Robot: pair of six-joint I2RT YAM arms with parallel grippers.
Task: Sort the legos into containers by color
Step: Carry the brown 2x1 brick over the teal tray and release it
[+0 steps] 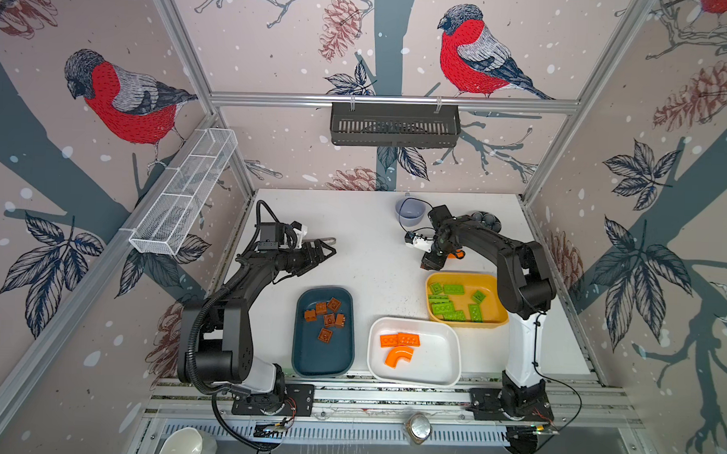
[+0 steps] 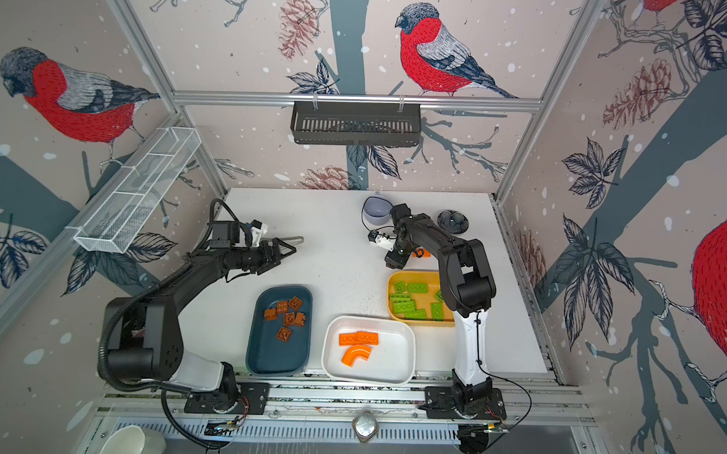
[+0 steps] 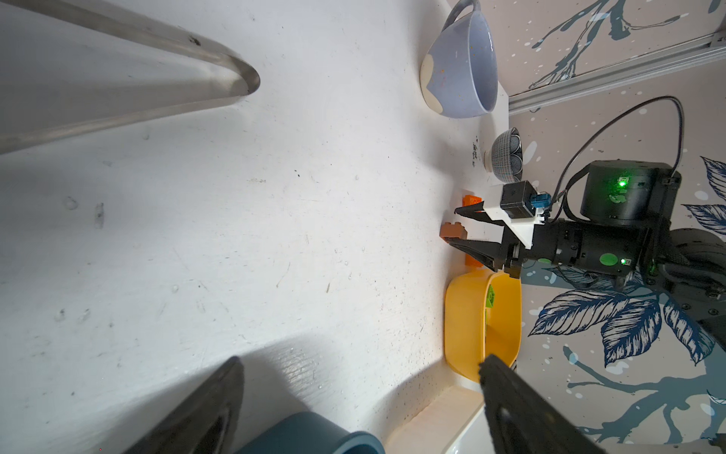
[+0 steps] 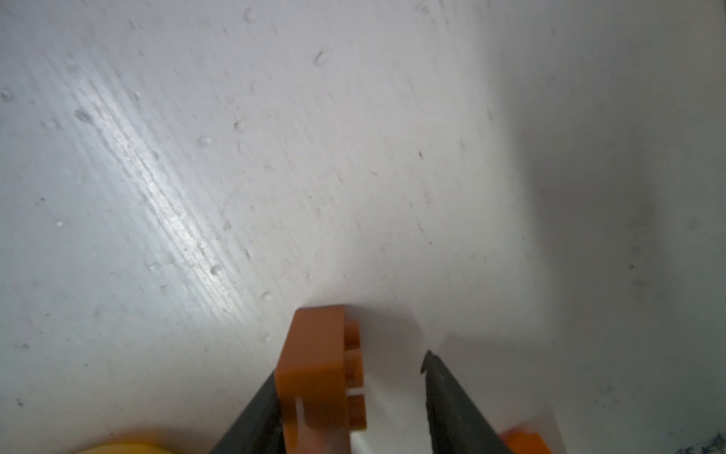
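Wallpaper [image 1: 276, 46] of red-breasted bullfinches [image 1: 472, 53], pine cones [image 1: 339, 27] and dark branches on a pale pink ground covers all three walls, which meet along aluminium frame rails [image 1: 275, 99]. A black slotted basket [image 1: 394, 127] hangs from the back rail and a white wire-mesh basket [image 1: 184, 192] from the left one, both above a scuffed white tabletop [image 1: 361, 236] — evenly lit.

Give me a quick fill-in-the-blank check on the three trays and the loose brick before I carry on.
The dark teal plastic tray holds only ___ bricks. The white plastic tray holds two flat orange plates and one orange ___. The mustard yellow plastic tray holds only ___ plates. One more small square brick sits between the fingers of the ___ gripper.
Missing words: brown, arch, green, right.
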